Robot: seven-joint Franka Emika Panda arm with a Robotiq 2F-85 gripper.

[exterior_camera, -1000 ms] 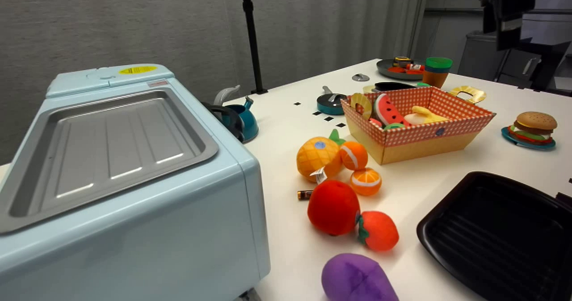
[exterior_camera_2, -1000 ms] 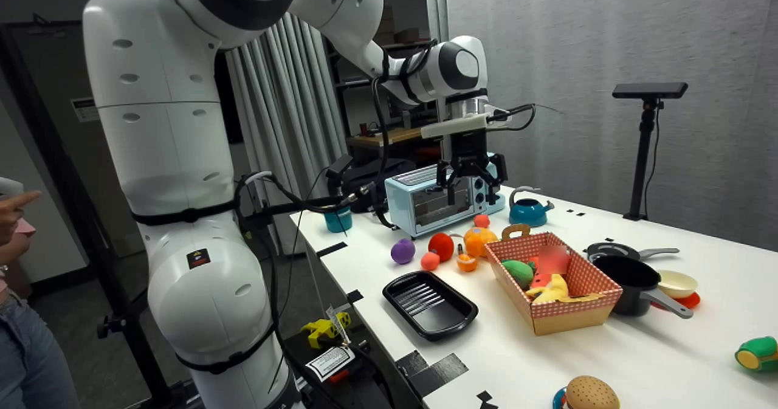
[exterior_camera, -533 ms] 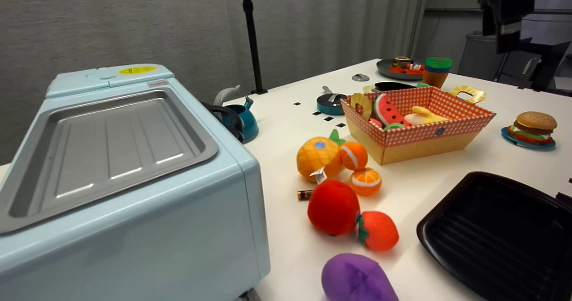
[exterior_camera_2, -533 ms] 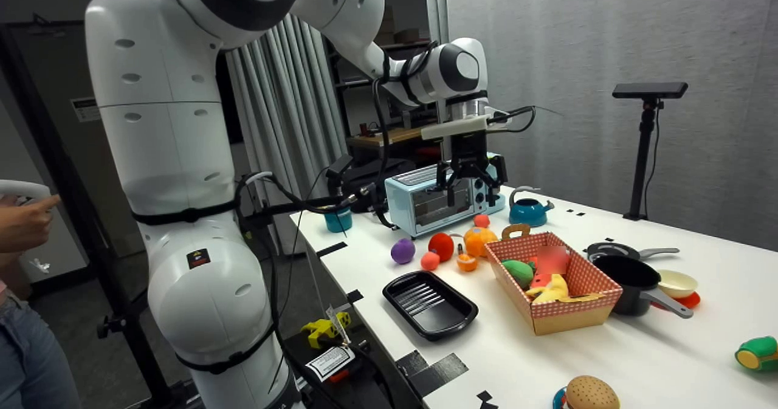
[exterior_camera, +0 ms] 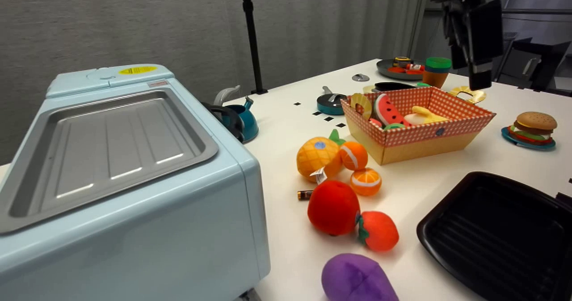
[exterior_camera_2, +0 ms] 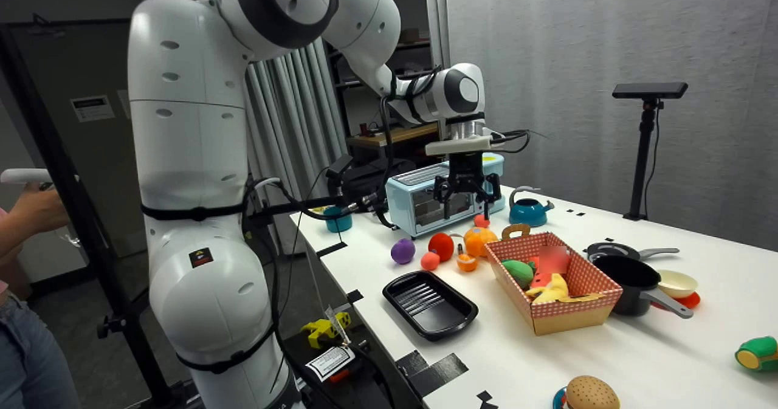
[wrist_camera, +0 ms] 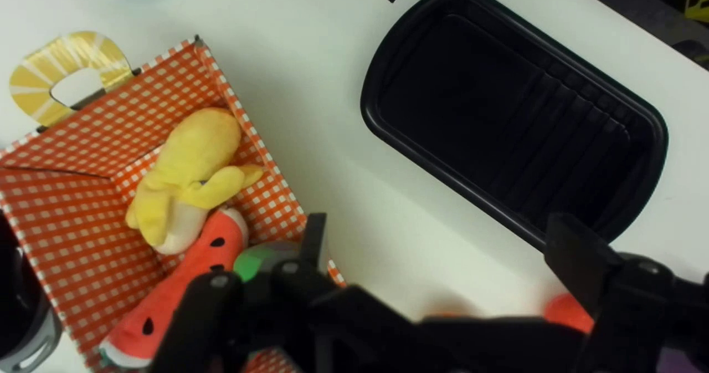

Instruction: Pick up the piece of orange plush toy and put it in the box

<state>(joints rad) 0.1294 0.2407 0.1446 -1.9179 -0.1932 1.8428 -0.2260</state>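
Over the worktop [exterior_camera: 415,180], likely soon to reach for the piece of orange plush toy [exterior_camera: 354,154] lying between plush pineapple [exterior_camera: 318,156] and box [exterior_camera: 426,150].
Should prove light, soft, unlikely to slip; best squeezed across rounded sides. With end effector [exterior_camera_2: 467,213] spread wide, holding nothing, hanging clearly lower over the worktop than half a second ago.

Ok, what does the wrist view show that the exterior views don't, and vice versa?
Only the wrist view: both ends of the plush watermelon slice.

Only the exterior views: the blue toaster oven and teal kettle, plus a recognizable pair of orange plush pieces; the wrist view's orange sliver can't be identified.

Shared: red-checked box, plush banana, black tray, open gripper.
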